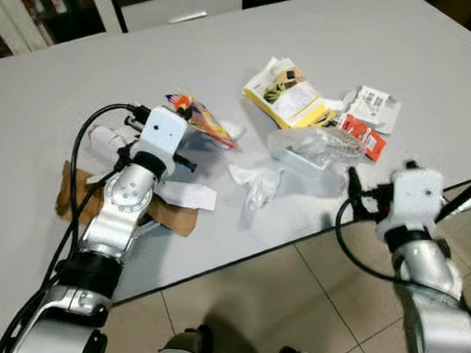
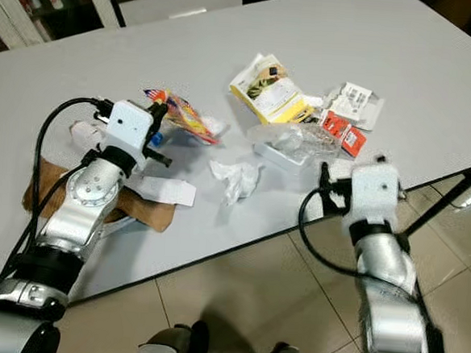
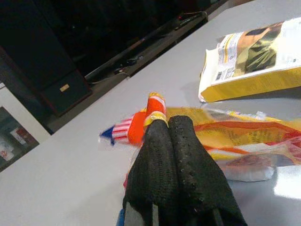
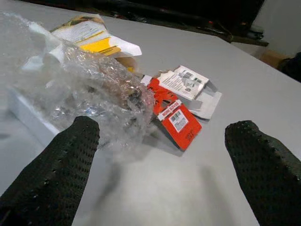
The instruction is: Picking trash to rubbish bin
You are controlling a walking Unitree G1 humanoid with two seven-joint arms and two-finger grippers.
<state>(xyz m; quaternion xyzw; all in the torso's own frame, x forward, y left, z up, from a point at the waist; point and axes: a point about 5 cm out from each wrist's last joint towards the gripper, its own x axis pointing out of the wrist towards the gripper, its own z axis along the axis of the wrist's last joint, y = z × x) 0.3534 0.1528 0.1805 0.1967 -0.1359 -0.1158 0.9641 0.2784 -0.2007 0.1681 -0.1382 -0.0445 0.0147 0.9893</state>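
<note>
A: What is lying on the grey table (image 1: pixel 81 77)?

B: Scraps of packaging are lying scattered over its smooth matte top. A glossy snack wrapper (image 3: pixel 244 136) in orange, yellow and red is held up in the left gripper's fingertips, with a twisted end striped like a flag. Beyond it a stiff yellow packet (image 1: pixel 286 93) is sitting with a printed white face.

A: And the left gripper (image 3: pixel 171 136)?

B: Its two knobbly black fingers are pressing together with no gap between them, right at the twisted end of the snack wrapper. They are actually pinching the foil.

A: What is the right side doing?

B: The right gripper (image 4: pixel 160 160) is hovering at the table's near edge with its fingers spread wide. Ahead of it a crumpled clear plastic bag (image 4: pixel 94 94) is bulging over a flat white tray (image 1: pixel 297 158). Just beside the bag a red card (image 4: pixel 175 114) with a barcode label is lying flat, and a torn white card (image 4: pixel 186 82) is overlapping its far end.

A: Anything else nearby?

B: A crumpled white tissue (image 1: pixel 255 182) is sitting between the two arms. Under the left arm a wrinkled brown paper bag (image 1: pixel 172 215) is lying with a white paper slip (image 1: pixel 190 195) on top.
</note>
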